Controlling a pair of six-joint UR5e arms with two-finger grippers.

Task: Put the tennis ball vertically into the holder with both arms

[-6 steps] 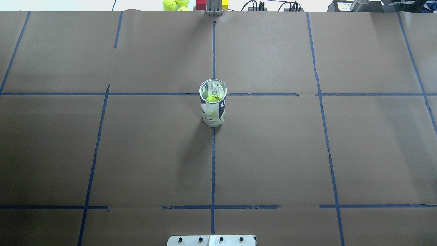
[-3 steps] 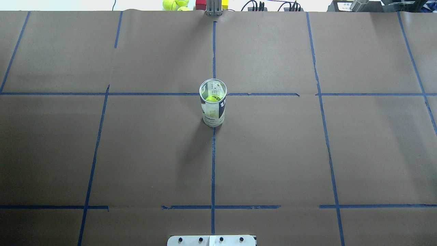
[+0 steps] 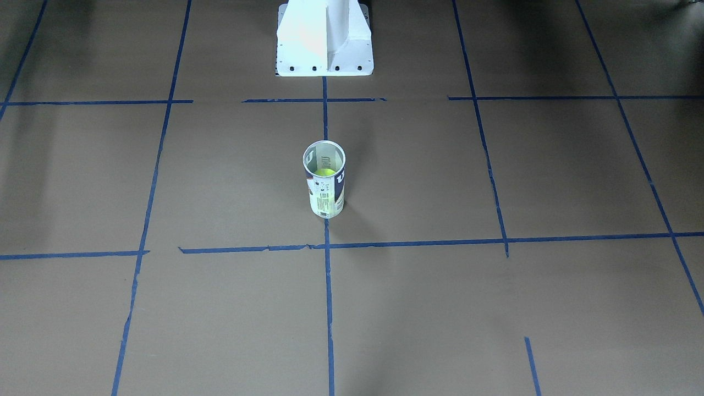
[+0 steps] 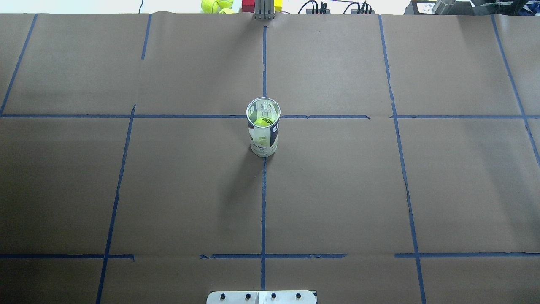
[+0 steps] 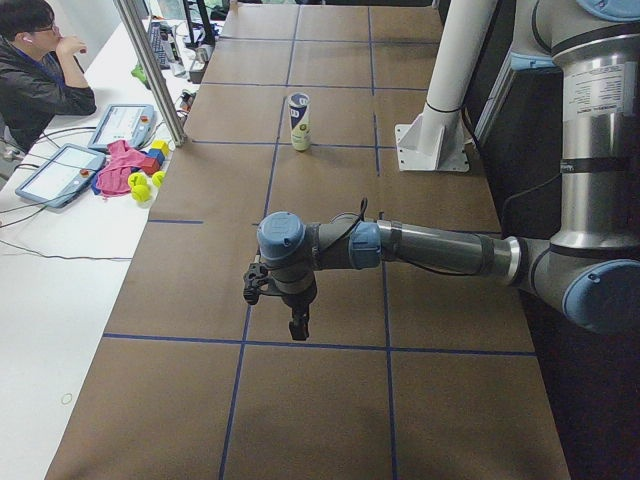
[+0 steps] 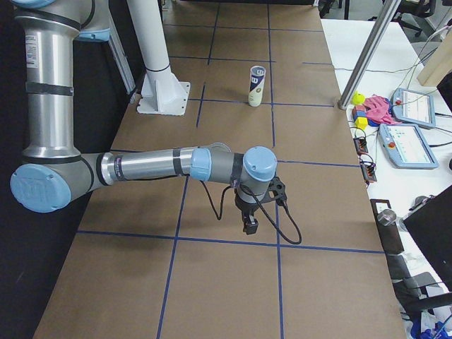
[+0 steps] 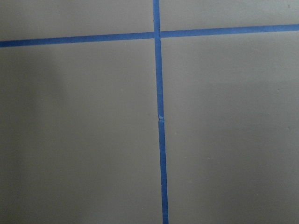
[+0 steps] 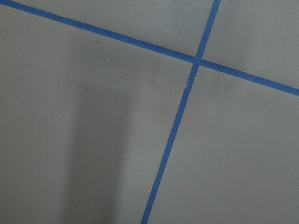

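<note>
The holder [image 4: 263, 137], a clear tube with a white and navy label, stands upright at the table's centre, where two blue tape lines cross. A yellow-green tennis ball [image 4: 262, 122] sits inside it, seen through the open top; the holder [image 3: 324, 195] and ball [image 3: 324, 172] also show from the front. My left gripper [image 5: 297, 325] hangs well above the table far from the holder [image 5: 299, 120], seen only in the exterior left view. My right gripper [image 6: 249, 226] hangs likewise, far from the holder [image 6: 257, 85]. I cannot tell whether either is open or shut. Both wrist views show only brown paper and tape.
The white pedestal base [image 3: 324, 49] stands on the robot's side of the holder. Loose tennis balls [image 4: 215, 5] and coloured blocks lie beyond the far edge. A person [image 5: 35, 85] sits at a side desk with tablets [image 5: 122, 122]. A metal post [image 5: 150, 70] rises there.
</note>
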